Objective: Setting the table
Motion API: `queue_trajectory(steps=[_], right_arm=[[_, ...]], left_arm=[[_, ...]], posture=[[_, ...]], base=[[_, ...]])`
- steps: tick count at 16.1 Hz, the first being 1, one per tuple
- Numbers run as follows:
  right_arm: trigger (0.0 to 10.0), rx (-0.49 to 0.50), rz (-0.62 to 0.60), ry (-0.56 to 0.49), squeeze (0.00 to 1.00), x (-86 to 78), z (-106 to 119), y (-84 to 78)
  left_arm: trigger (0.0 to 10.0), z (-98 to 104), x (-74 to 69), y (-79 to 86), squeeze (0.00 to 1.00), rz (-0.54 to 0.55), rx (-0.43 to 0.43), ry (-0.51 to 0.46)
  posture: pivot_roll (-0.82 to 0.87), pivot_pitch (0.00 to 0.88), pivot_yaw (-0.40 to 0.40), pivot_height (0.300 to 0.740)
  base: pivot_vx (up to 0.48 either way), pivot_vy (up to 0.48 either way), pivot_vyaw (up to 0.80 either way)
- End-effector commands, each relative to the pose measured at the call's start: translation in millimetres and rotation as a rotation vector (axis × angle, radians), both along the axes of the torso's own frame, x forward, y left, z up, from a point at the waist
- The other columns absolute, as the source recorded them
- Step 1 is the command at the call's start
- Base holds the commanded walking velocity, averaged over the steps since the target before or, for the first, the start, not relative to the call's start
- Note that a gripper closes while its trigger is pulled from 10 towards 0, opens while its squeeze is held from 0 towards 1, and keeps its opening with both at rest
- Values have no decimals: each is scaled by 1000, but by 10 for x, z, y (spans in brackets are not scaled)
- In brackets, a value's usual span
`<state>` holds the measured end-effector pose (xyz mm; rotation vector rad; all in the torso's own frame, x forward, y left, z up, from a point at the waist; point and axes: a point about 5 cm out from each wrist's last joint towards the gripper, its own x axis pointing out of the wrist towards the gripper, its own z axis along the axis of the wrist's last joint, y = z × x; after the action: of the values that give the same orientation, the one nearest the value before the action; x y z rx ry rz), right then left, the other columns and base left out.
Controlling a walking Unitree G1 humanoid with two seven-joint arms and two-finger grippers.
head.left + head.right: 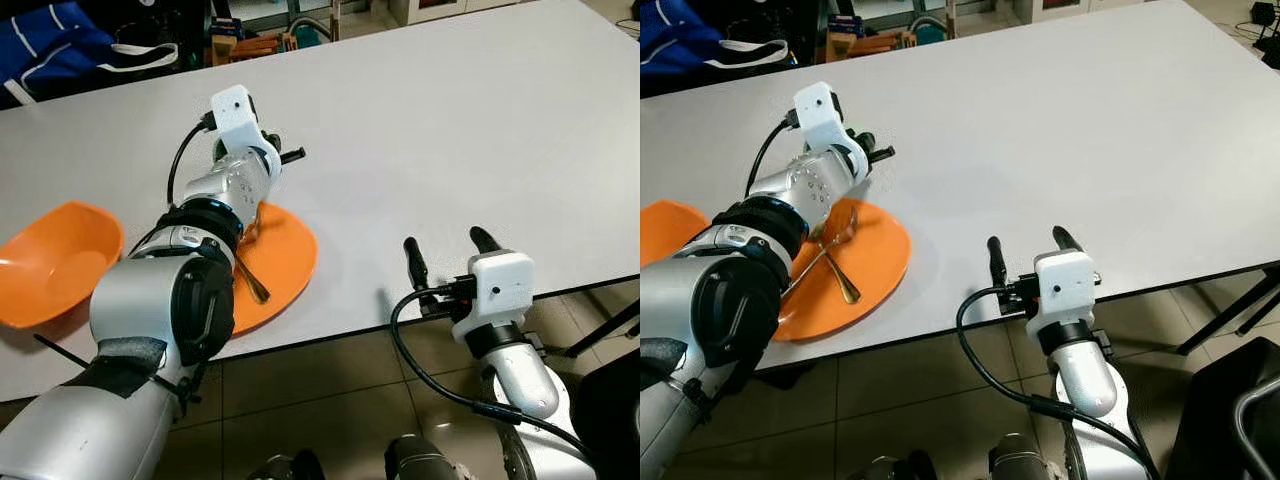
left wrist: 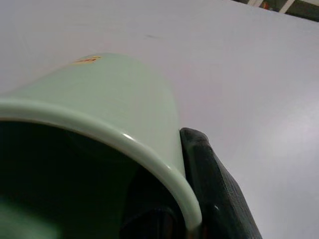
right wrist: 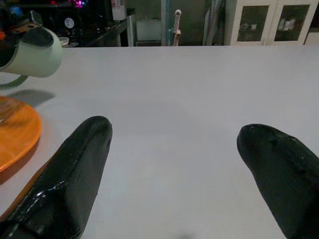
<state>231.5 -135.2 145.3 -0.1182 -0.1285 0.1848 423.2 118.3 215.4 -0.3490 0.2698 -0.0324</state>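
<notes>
Pale green glazed mug [image 3: 31,54], held tilted above the white table [image 1: 450,150] just beyond the orange plate [image 1: 285,260], mouth angled back toward the left arm; left pincer [image 1: 275,150] clenched on its rim, one finger inside, largely hidden behind the wrist. Round flat plate carries crossed golden cutlery [image 1: 835,262], partly covered by the forearm; orange bowl [image 1: 55,262] well apart, at the table's left edge. Right pincer [image 1: 445,255] released, fingers spread, at the near table edge.

Left arm [image 1: 215,205] covers the near-left part of the orange plate [image 1: 285,262] and part of the cutlery [image 1: 835,265] on it, a golden fork crossed with another piece; which piece that is cannot be told. Orange bowl [image 1: 50,265] cut by the left edge. Green mug [image 2: 114,99]: handle out of frame in the left wrist view, one finger [image 2: 214,189] hidden behind the rim.
</notes>
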Motion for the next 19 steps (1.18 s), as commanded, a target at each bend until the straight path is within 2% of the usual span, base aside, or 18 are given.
queue_trajectory(steps=[1, 4, 7, 9, 11, 13, 14, 15, 17, 19], right_arm=[[10000, 1, 12, 0, 0, -18, 23, 46], [10000, 3, 8, 4, 0, -21, 24, 55], [10000, 5, 7, 5, 0, -23, 24, 59], [10000, 6, 5, 8, 0, -27, 21, 59], [10000, 7, 4, 10, 0, -27, 16, 54], [10000, 8, 1, 13, 0, -31, 13, 58], [10000, 9, 0, 15, 0, -33, 9, 61], [10000, 9, 0, 15, 0, -33, 8, 62], [10000, 10, 3, 14, 0, -27, 5, 69], [10000, 12, 4, 14, 0, -21, 1, 79]], left_arm=[[0, -25, -6, 4, 0, -22, 56, 11], [0, -38, -9, 9, 0, -29, 64, 18], [0, -21, -6, 19, 0, -67, 119, 7], [0, 56, 6, 43, 0, -167, 269, -24], [0, 86, 10, 57, 0, -192, 310, -32], [0, 155, 14, 59, 0, -273, 373, -52], [0, 194, 9, 45, 0, -363, 445, -60], [0, 201, 6, 35, 0, -397, 475, -61], [0, 213, -23, -55, 0, -572, 596, -64], [0, 235, -49, -163, 0, -704, 676, -80]], posture=[[-437, 157, 168, 740], [-437, 159, 172, 740], [-434, 159, 174, 740], [-433, 162, 177, 740], [-433, 162, 177, 740], [-429, 166, 181, 740], [-428, 166, 184, 740], [-428, 166, 184, 740], [-424, 163, 190, 740], [-421, 163, 194, 740]], base=[[0, 0, 0], [0, 0, 0], [0, 0, 0], [0, 0, 0], [0, 0, 0], [0, 0, 0], [0, 0, 0], [0, 0, 0], [0, 0, 0], [0, 0, 0]])
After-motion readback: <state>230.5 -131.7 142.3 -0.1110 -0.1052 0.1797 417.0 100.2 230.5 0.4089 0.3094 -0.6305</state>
